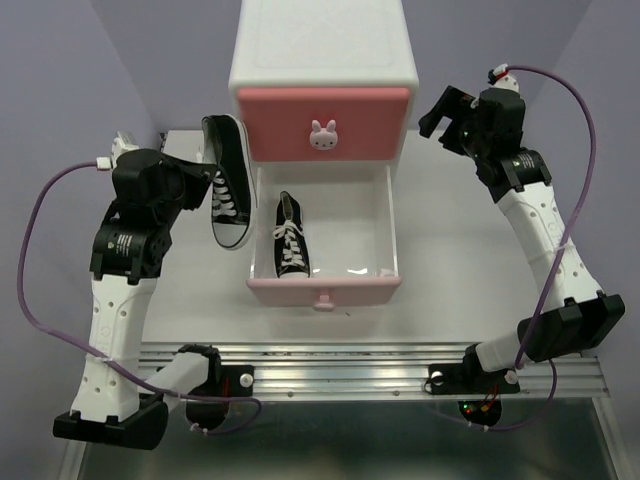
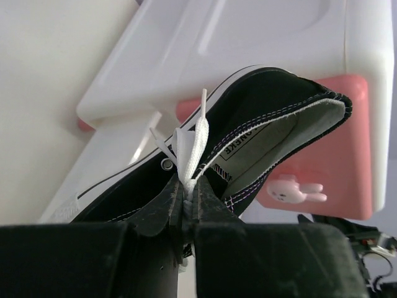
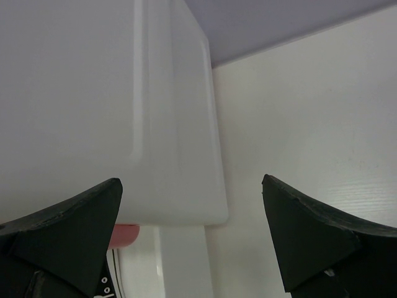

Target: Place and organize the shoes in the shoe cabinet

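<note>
The left claw (image 2: 189,189) is pinched almost fully closed on the white lace and tongue edge of a black sneaker (image 1: 228,190). It holds the shoe just left of the shoe cabinet (image 1: 322,60), beside the pulled-out lower drawer (image 1: 323,288), toe toward the arms and heel up by the darker pink upper drawer front (image 1: 290,125). The shoe is black canvas with white stitching, a grey lining, white laces and a white rubber sole with a dark stripe. Whether its sole clears the table (image 1: 450,250) cannot be told. A second black sneaker (image 1: 291,237) of the same make lies inside the open drawer, toward its left side, toe to the pale pink front. The right claw (image 3: 191,183) stands wide open, holding nothing, beside the cabinet's white right wall.
</note>
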